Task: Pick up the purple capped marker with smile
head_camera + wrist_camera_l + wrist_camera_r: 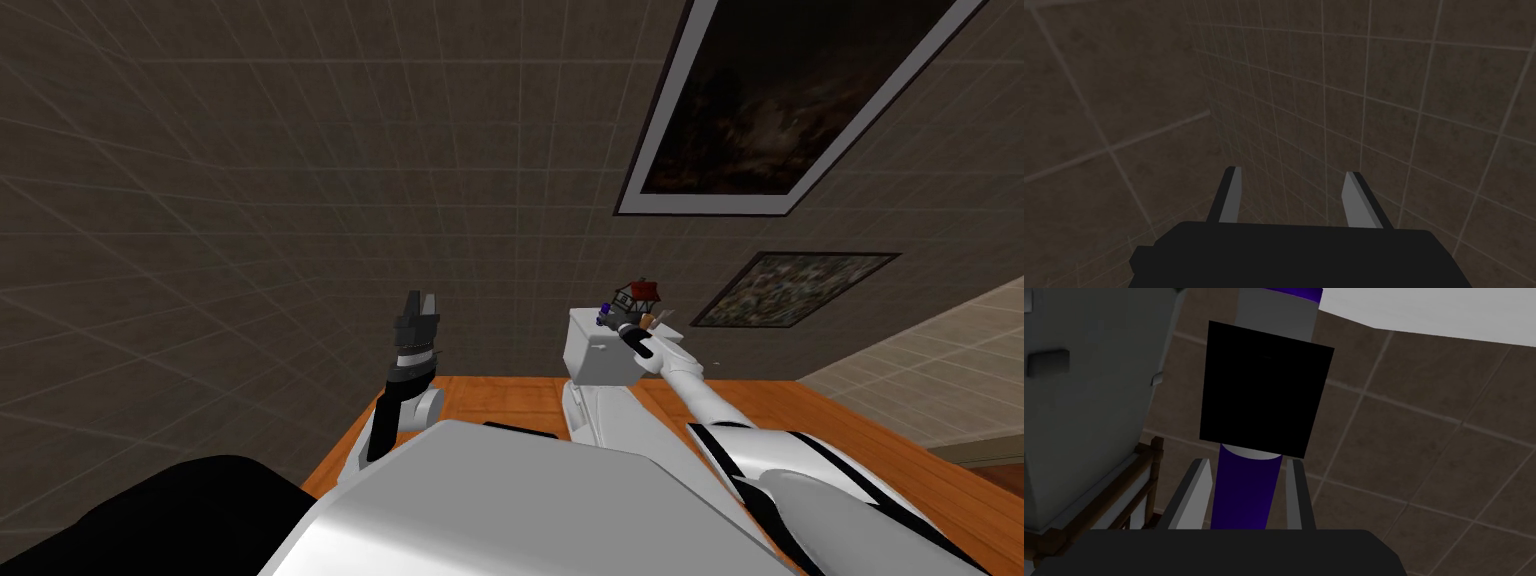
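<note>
The marker (1244, 488) has a purple cap, a white barrel and a black square label. It stands upright between the fingers of my right gripper (1246, 463), which stand open around the cap. In the head view the right gripper (630, 322) is held up beside the top of a white box, with the marker (604, 313) showing as a small purple speck. My left gripper (420, 300) is raised over the table's left part, and its fingers (1231, 195) stand apart with nothing between them.
A white box (600, 355) stands on the orange wooden table (500, 400), close to my right hand. A small red-roofed object (640, 292) sits behind it. A grey-white body on a wooden frame (1084, 413) is near the right gripper. The tiled wall lies close behind.
</note>
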Robot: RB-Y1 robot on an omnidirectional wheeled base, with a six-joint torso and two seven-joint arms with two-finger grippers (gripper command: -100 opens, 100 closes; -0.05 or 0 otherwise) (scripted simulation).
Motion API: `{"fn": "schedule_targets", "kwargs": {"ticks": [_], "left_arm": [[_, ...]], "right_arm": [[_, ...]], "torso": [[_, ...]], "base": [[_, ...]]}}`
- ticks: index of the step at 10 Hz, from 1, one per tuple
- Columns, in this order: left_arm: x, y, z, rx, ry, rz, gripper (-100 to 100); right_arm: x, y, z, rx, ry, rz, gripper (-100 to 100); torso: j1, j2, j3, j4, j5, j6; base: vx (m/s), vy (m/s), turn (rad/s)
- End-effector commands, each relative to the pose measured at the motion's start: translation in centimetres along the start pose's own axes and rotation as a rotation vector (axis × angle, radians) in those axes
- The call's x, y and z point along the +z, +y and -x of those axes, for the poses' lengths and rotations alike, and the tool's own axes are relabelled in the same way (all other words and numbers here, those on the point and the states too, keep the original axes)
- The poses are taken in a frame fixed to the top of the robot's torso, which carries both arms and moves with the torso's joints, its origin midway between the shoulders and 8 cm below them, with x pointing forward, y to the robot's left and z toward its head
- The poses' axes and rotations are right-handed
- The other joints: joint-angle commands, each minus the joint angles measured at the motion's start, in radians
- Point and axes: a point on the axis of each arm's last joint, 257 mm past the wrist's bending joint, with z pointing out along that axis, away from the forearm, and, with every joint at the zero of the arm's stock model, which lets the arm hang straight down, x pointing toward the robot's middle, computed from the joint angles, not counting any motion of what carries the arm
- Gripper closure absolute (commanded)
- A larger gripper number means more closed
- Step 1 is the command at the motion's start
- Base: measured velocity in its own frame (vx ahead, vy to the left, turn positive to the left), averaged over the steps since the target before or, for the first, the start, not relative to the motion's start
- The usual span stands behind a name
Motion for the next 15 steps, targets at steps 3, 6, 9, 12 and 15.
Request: {"fn": "schedule_targets", "kwargs": {"ticks": [3,6,9,12,15], "left_arm": [[0.0,0.0,0.0,0.000,0.000,0.000,0],[0.0,0.0,0.0,0.000,0.000,0.000,0],[0.0,0.0,0.0,0.000,0.000,0.000,0],[0.0,0.0,0.0,0.000,0.000,0.000,0],[0.0,0.0,0.0,0.000,0.000,0.000,0]], "right_arm": [[-1.6,1.3,-0.9,-0.017,-0.009,0.028,100],[-3.7,0.9,-1.9,-0.020,-0.012,0.022,100],[-5.7,0.5,-2.3,-0.025,-0.017,0.017,100],[-7.6,1.8,-3.6,-0.032,-0.007,0.043,100],[-9.1,1.6,-3.0,-0.037,-0.024,0.040,100]], "torso": [[0.001,0.001,-0.001,-0.004,-0.003,-0.003],[0.000,-0.006,-0.006,-0.006,-0.004,-0.002],[0.001,-0.005,-0.007,-0.009,-0.006,-0.003],[-0.002,-0.004,-0.009,-0.013,-0.010,-0.004],[-0.001,-0.006,-0.012,-0.017,-0.012,-0.002]], "base": [[0.037,-0.001,0.009],[0.120,-0.002,-0.082],[0.098,0.004,-0.065],[0.029,-0.002,0.004],[0.079,0.010,-0.081]]}}
